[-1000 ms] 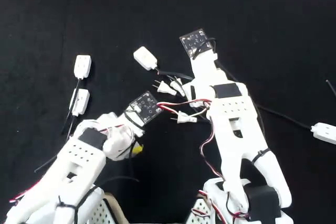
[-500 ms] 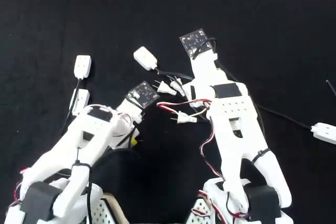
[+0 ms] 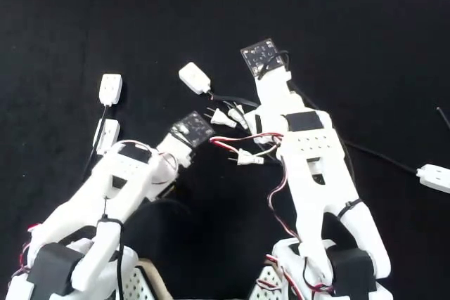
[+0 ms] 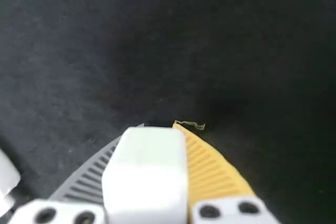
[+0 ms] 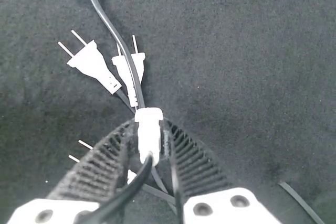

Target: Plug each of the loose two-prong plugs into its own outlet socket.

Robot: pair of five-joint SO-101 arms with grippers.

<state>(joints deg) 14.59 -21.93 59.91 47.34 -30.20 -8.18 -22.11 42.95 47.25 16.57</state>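
Note:
My right gripper [image 5: 148, 129] is shut on a white plug [image 5: 149, 136] whose black cable trails back under the fingers; its prongs are hidden. Just beyond it lie two loose two-prong plugs [image 5: 92, 61] [image 5: 128, 65], also seen in the high view [image 3: 221, 116] [image 3: 239, 114]. A third plug [image 3: 246, 158] lies beside the right arm [image 3: 309, 152]. An outlet socket [image 3: 193, 77] sits beyond them. My left gripper [image 4: 157, 129] is shut on a white block [image 4: 147, 174]; whether it is a plug or a socket I cannot tell. The left arm [image 3: 126, 173] is left of the plugs.
Two more sockets [image 3: 110, 88] [image 3: 107, 135] lie at the left on the black cloth [image 3: 365, 47], and one [image 3: 434, 177] at the right edge with its cable. Black cables cross between the plugs. Red and white arm wires hang near the third plug.
The left arm has swung forward and down toward the plugs, and its yellow finger has gone out of sight in the high view. The right arm has stayed still.

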